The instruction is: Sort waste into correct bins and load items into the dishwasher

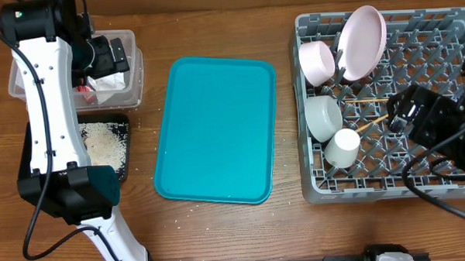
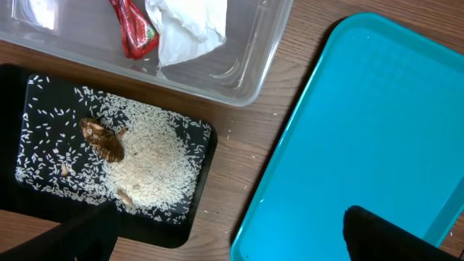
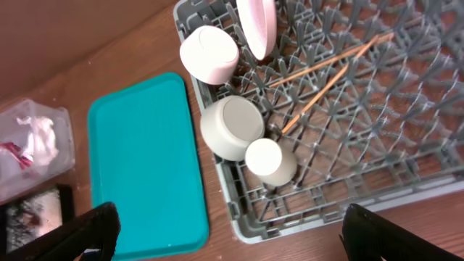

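Note:
The clear tub (image 1: 136, 72) holds the red wrapper (image 2: 134, 29) and the white napkin (image 2: 188, 25). The black tray (image 2: 199, 196) in front of it holds rice (image 2: 152, 156) and a brown scrap (image 2: 105, 141). The grey rack (image 1: 374, 191) at right holds a pink plate (image 1: 361, 41) on edge, a pink bowl (image 1: 317, 62), a white bowl (image 1: 323, 117), a white cup (image 1: 343, 147) and the chopsticks (image 1: 368, 124). My left gripper (image 2: 232, 243) is open and empty above the tub. My right gripper (image 3: 232, 239) is open and empty over the rack's right half (image 1: 398, 109).
The teal serving tray (image 1: 217, 131) lies bare in the middle, between the bins and the rack. A few rice grains lie on the wood beside the black tray. The left arm stretches along the table's left edge, over the black tray.

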Tool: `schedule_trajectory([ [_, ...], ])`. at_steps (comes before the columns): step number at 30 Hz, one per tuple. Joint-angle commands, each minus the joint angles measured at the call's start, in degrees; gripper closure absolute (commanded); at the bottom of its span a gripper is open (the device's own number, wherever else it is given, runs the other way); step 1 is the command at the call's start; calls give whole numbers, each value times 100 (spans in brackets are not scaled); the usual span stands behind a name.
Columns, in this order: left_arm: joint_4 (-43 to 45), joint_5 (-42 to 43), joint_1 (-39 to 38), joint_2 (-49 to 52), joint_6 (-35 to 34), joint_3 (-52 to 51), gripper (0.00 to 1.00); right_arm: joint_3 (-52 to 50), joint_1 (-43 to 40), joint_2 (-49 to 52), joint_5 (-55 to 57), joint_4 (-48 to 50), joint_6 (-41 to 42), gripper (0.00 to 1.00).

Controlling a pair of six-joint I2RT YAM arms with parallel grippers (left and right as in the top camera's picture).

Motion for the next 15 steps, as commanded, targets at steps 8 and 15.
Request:
schedule_trajectory([
  [8, -7, 22, 4, -131, -79, 76, 0, -2153, 28, -2406, 181, 2662, -1001, 0],
  [15, -7, 22, 4, -131, -79, 76, 0, -6752, 168, -4500, -50, 6336, -1005, 0],
])
